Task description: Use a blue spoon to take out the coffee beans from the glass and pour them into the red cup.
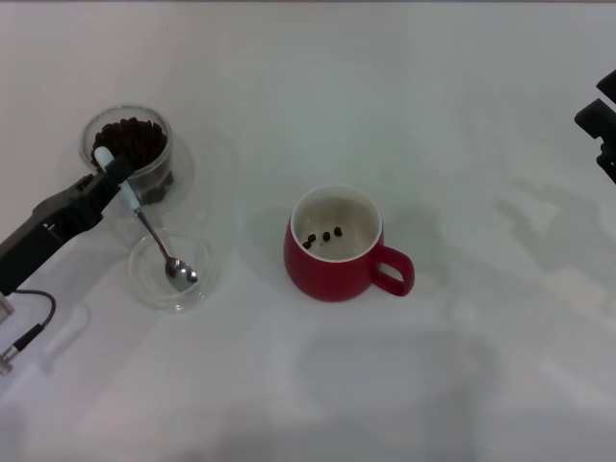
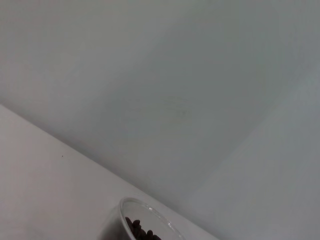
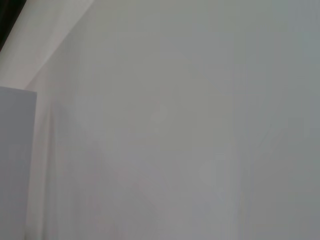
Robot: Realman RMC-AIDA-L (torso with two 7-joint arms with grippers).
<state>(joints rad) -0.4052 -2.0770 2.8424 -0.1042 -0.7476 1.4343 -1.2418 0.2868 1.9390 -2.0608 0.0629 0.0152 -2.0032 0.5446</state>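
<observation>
While your left gripper (image 1: 114, 173) pinches the blue spoon (image 1: 144, 221) by its handle, its empty bowl rests in the clear dish (image 1: 197, 289) beside the glass (image 1: 128, 154) of coffee beans (image 1: 130, 142). Four beans lie in the red cup (image 1: 337, 245). The right gripper (image 1: 602, 120) sits parked at the edge.

Evenly and brightly lit from overhead, with a soft, pale shadow spreading left of the red cup (image 1: 334, 248) on the white bench (image 1: 433, 106) and faint mottled patches toward the right. Small glints on the spoon (image 1: 154, 234) bowl and cup glaze. Hazy, nearly featureless in the right wrist view.
</observation>
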